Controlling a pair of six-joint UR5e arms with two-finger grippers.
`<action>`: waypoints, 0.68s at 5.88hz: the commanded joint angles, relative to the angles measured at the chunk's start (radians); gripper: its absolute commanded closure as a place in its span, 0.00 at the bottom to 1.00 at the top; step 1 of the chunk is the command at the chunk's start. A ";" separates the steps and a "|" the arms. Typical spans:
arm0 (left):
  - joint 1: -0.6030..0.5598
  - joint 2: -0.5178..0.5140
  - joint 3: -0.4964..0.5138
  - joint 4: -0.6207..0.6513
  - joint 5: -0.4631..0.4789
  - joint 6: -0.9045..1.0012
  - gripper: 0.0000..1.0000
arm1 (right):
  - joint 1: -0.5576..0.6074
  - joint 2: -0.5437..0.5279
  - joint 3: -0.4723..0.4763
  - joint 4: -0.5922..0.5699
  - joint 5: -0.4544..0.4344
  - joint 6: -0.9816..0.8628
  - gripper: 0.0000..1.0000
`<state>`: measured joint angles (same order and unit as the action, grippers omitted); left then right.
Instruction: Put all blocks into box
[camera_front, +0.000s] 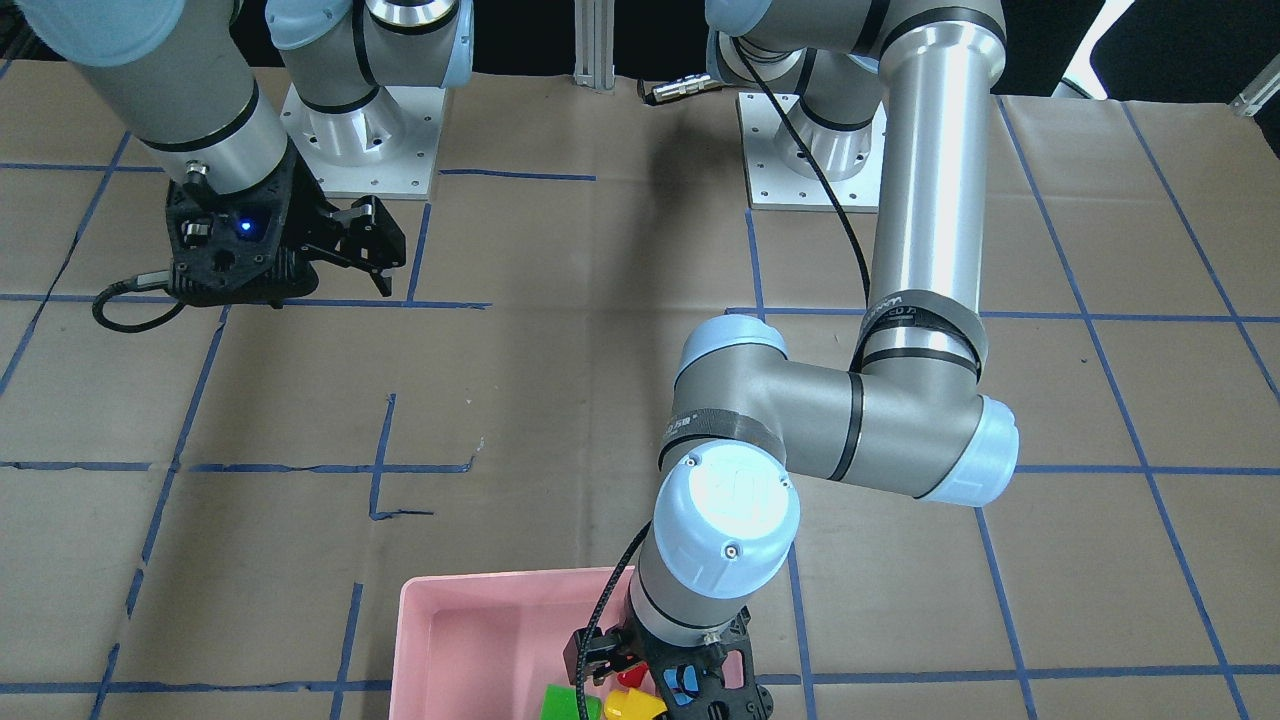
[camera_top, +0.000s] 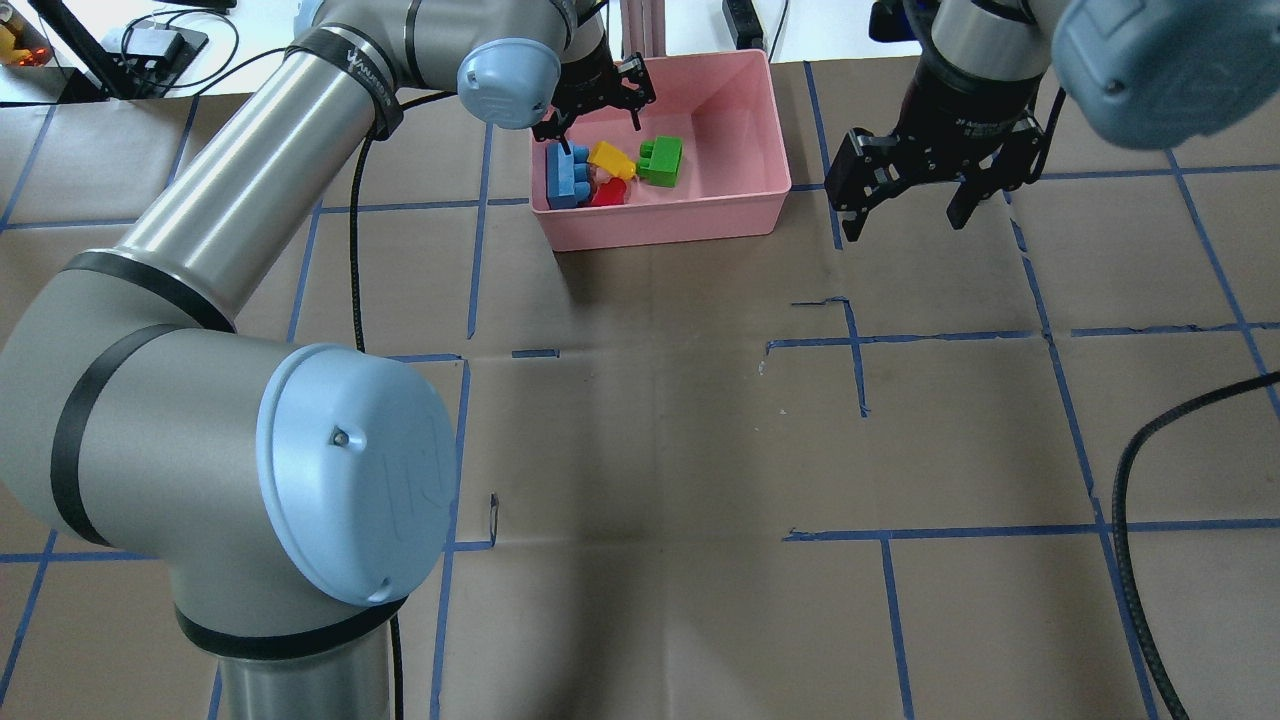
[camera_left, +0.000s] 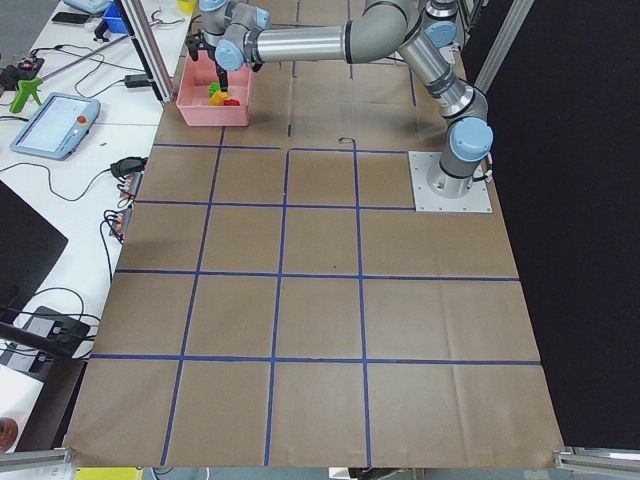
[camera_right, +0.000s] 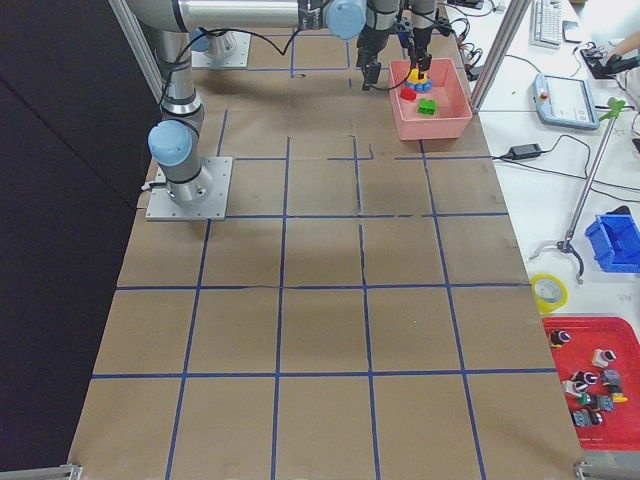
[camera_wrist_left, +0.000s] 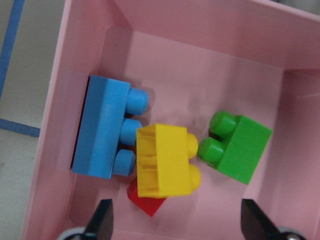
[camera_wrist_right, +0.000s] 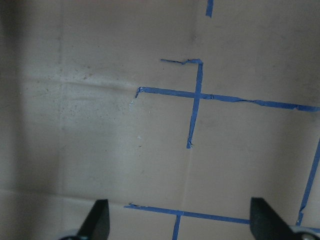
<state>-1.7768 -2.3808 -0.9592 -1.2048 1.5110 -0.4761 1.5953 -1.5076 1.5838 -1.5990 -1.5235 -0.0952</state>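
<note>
The pink box (camera_top: 740, 100) stands at the table's far side and holds all the blocks. In the left wrist view the blue block (camera_wrist_left: 105, 132) lies by the box wall (camera_wrist_left: 50, 140), the yellow block (camera_wrist_left: 165, 160) rests partly over the red block (camera_wrist_left: 147, 202), and the green block (camera_wrist_left: 240, 147) lies to the right. They also show in the overhead view as blue (camera_top: 565, 175), yellow (camera_top: 610, 158), red (camera_top: 608, 193) and green (camera_top: 662, 160). My left gripper (camera_top: 592, 110) is open and empty just above them. My right gripper (camera_top: 900, 205) is open and empty, right of the box.
Brown paper with blue tape lines (camera_top: 860, 340) covers the table. A black cable (camera_top: 1140, 480) runs along the right side. Both arm bases (camera_front: 360, 130) stand at the robot's edge. Tools and a tablet (camera_right: 565, 95) lie on a side bench beyond the box.
</note>
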 joint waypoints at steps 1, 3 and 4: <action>0.022 0.073 0.002 -0.022 -0.003 0.019 0.00 | 0.002 -0.049 0.082 -0.053 -0.006 0.009 0.00; 0.113 0.185 -0.026 -0.187 0.000 0.202 0.00 | 0.002 -0.051 0.087 -0.111 -0.007 0.015 0.00; 0.153 0.268 -0.050 -0.311 0.005 0.280 0.00 | 0.002 -0.059 0.088 -0.113 -0.009 0.018 0.00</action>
<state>-1.6632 -2.1879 -0.9899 -1.4036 1.5117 -0.2805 1.5968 -1.5605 1.6696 -1.7025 -1.5308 -0.0800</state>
